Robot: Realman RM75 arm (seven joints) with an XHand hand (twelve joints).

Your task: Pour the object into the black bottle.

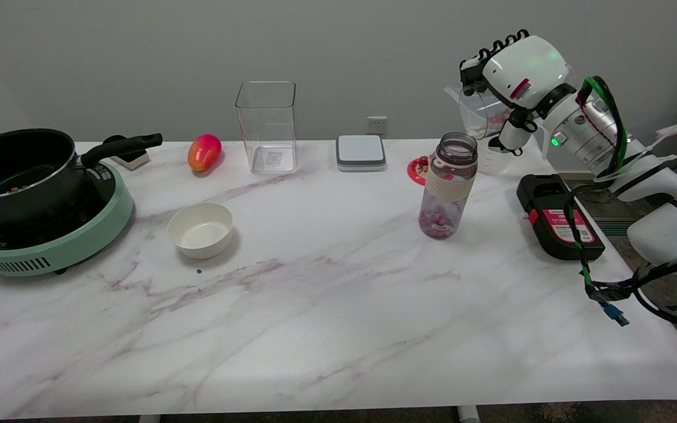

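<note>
Right hand raised in the air up and to the right of the bottle, fingers wrapped around a clear pitcher and gripping it; how the thumb lies is hidden behind the white back of the hand. Pitcher is clear of the table, spout end toward the bottle, a few pinkish pieces showing through its wall. Bottle stands upright on the marble table, mouth open, smoky-dark top with a pale band under it, and a layer of purple-pink pieces settled in its bottom. Just behind the bottle to its left, a small red disc lies flat. To the bottle's right, near the table edge, a black device with a red label. Farther left of the bottle along the back: a grey-white square box, a tall clear square container, a red-orange mango. Left of the bottle toward the near side, a white bowl. Far left of the bottle, a black saucepan sits on a green induction cooker.
</note>
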